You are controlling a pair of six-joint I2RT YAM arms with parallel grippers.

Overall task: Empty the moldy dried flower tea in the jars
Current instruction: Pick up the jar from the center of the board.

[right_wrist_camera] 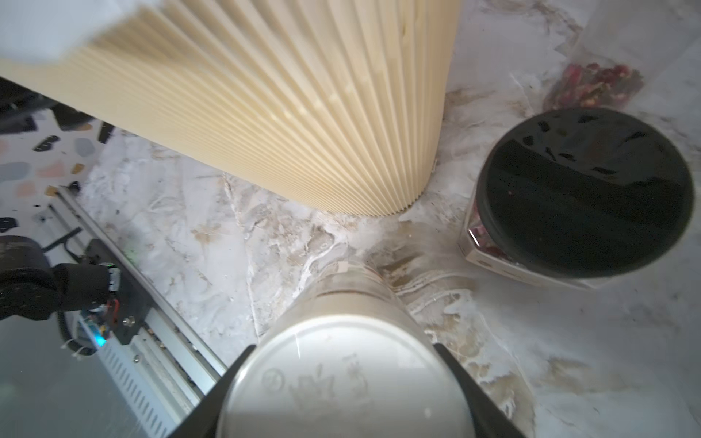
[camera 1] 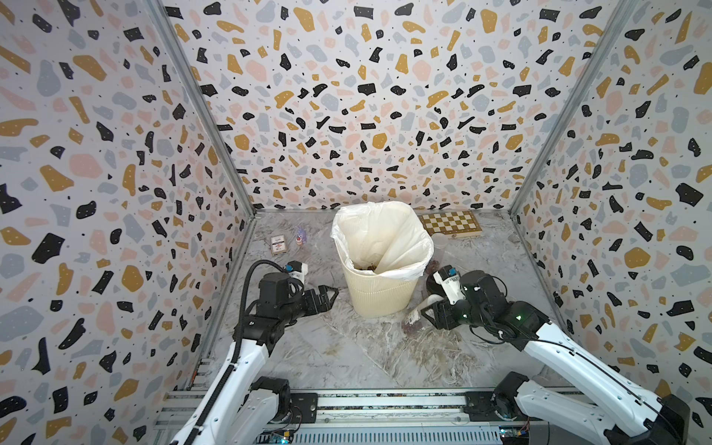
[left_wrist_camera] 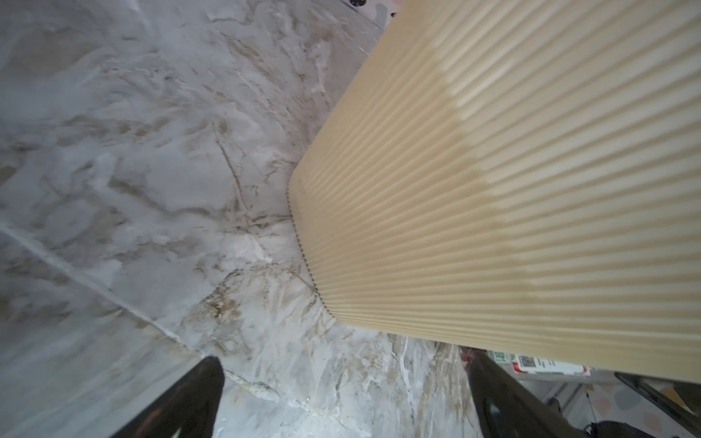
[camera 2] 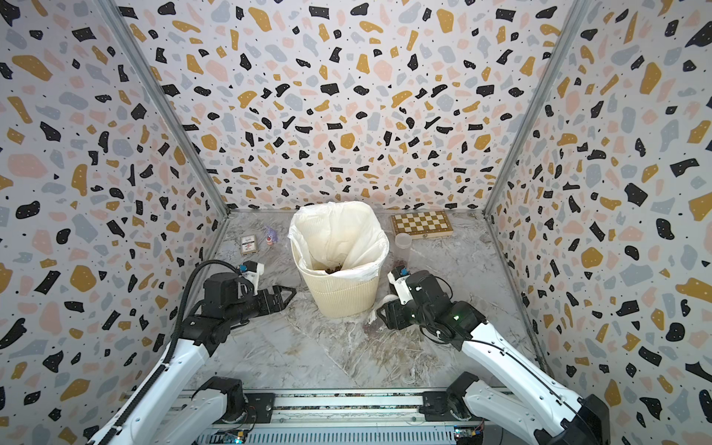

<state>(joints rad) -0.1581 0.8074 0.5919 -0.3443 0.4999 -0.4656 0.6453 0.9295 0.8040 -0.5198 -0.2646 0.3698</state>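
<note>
Moldy dried flower tea (right_wrist_camera: 595, 83), loose reddish-brown and pink buds, is the stuff to be tipped out. Places here are clock hours in the top views, with the dial centred on the tall cream ribbed plastic bin (camera 1: 379, 296) and twelve at the back wall. At nine o'clock the left gripper (camera 1: 332, 297) hangs low over the grey marble-patterned tabletop (camera 1: 346, 346), jaws spread wide and empty, tips just beside the bin. A few dark bits lie at the bottom of the bin's white bag liner (camera 1: 385, 231). At two o'clock stands a tall clear jar with a pale translucent top (camera 2: 403, 240), tea showing low inside it. At three o'clock a squat clear jar with a glossy black round lid (right_wrist_camera: 584, 193) and a paper label (right_wrist_camera: 478, 259) sits upright and closed. At four o'clock a clear cylindrical jar with a white round lid (right_wrist_camera: 352, 288) lies tilted, lid towards the right gripper (right_wrist_camera: 341, 354), whose jaws press on either side of the lid's rim. I judge the tea light, dry and free-pouring, though mould may clump it. The jars look stiff, smooth and likely slippery. A hold on the lid alone risks the body swinging or unscrewing, so one gripper would do better to take the wall at mid-height while the other turns the lid by its rim.
</note>
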